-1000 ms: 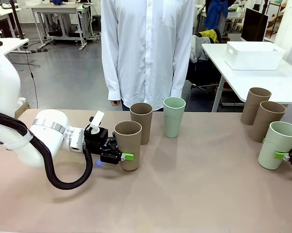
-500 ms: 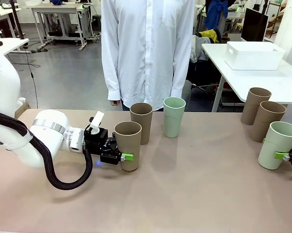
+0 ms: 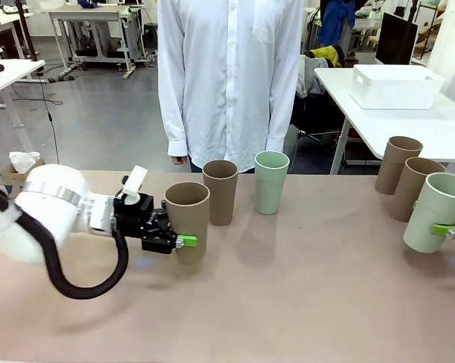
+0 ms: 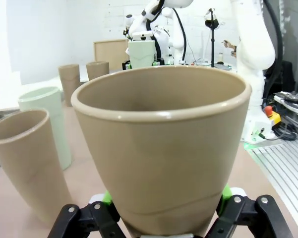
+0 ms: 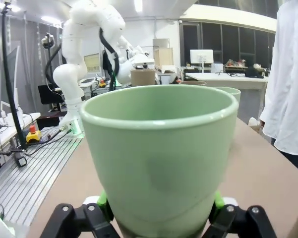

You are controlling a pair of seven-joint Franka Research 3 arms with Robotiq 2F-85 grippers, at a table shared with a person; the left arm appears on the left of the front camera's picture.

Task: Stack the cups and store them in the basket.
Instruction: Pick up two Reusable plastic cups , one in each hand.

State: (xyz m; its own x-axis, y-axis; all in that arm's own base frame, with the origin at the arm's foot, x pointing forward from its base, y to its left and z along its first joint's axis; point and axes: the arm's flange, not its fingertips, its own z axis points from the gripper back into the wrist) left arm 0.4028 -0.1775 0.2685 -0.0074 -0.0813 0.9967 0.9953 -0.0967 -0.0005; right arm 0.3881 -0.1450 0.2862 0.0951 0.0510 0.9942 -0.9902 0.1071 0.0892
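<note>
Brown cup (image 3: pixel 187 223): lower left of centre, upright, clamped near its base by the left gripper (image 3: pixel 183 240), jaws closed on it. Mint cup (image 3: pixel 437 212): right edge, slightly tilted, gripped the same way by the right gripper (image 3: pixel 444 229). Second brown cup (image 3: pixel 220 190) and second mint cup (image 3: pixel 272 181): mid-table, near each other. Brown pair (image 3: pixel 407 175): upper right. Basket (image 3: pixel 396 94): upper right, on a separate white table (image 3: pixel 439 128). Person (image 3: pixel 229 76): top centre.
</note>
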